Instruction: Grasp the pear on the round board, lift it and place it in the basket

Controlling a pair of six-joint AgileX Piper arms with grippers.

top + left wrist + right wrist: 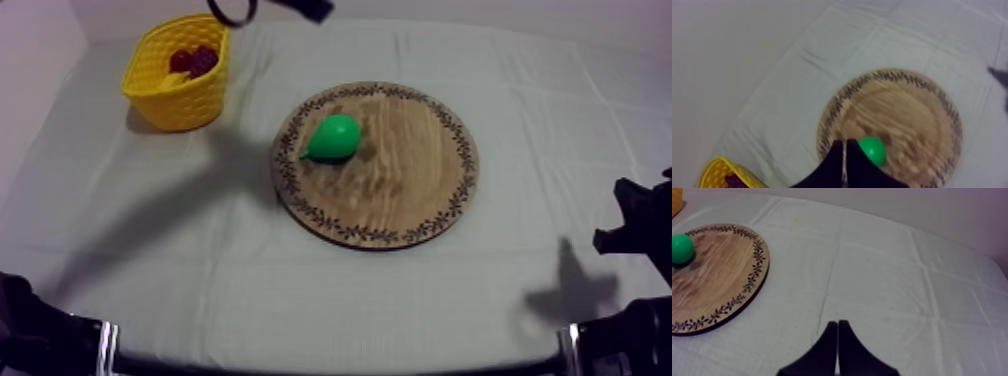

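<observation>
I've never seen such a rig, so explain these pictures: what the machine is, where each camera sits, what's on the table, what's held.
It is a robot with two arms at a cloth-covered table. One picture looks down from above; the other two come from cameras on the arms' wrists. A green pear lies on a wooden board; a yellow basket holds other toy fruit. The left end effector, shut, is high up, beyond the board's far edge; the right end effector, shut, is over the cloth. Neither holds anything.
</observation>
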